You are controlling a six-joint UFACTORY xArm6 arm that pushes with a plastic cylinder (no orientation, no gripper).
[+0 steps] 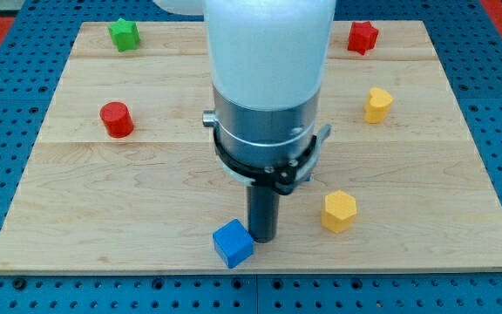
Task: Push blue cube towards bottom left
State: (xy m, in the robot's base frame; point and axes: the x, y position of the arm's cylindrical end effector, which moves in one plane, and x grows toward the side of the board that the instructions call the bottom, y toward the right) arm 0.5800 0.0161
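The blue cube [233,242] lies on the wooden board [146,201] near its bottom edge, a little left of the middle. My tip [263,237] stands just to the cube's right, touching or almost touching its upper right side. The arm's white and metal body hangs over the middle of the board and hides what lies behind it.
A green star block [123,34] lies at the top left and a red star block [362,37] at the top right. A red cylinder [116,119] sits at the left. A yellow block [377,104] sits at the right, and a yellow hexagonal block [339,210] lies right of my tip.
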